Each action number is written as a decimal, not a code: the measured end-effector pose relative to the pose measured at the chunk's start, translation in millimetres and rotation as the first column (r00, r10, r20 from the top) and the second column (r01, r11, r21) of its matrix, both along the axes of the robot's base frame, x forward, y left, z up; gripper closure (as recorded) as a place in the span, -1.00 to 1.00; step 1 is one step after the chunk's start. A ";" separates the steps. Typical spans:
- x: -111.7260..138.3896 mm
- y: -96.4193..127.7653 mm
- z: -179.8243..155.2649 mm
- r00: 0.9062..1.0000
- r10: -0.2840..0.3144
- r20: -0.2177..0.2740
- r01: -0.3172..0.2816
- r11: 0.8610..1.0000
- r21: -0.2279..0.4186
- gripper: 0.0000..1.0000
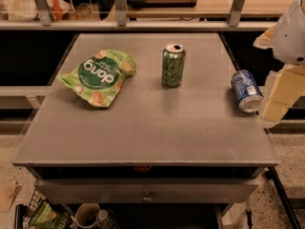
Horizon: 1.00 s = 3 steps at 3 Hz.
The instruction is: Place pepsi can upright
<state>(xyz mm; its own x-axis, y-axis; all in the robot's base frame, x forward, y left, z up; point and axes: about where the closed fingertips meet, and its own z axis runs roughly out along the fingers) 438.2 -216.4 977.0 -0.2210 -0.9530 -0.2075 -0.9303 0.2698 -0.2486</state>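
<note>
The pepsi can (246, 90) is blue with white print and a silver end. It lies on its side near the right edge of the grey table (143, 132), with its silver end facing the front. My gripper (275, 104) is cream-coloured and hangs just right of the can, at the table's right edge, close to it. I cannot tell whether it touches the can. The white arm (290, 30) rises above it at the upper right.
A green can (173, 65) stands upright at the middle back of the table. A green snack bag (99, 77) lies at the back left. A railing and counter run behind the table. A drawer (147, 191) sits under the front edge, with floor on both sides.
</note>
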 end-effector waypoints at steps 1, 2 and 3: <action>0.0 0.0 0.0 1.000 0.000 0.000 0.000 1.000 0.000 -1.00; 4.4 -12.7 1.9 0.993 -0.114 0.014 0.114 0.993 0.040 -1.00; 16.2 -51.3 1.4 0.932 -0.363 0.002 0.360 0.925 0.121 -1.00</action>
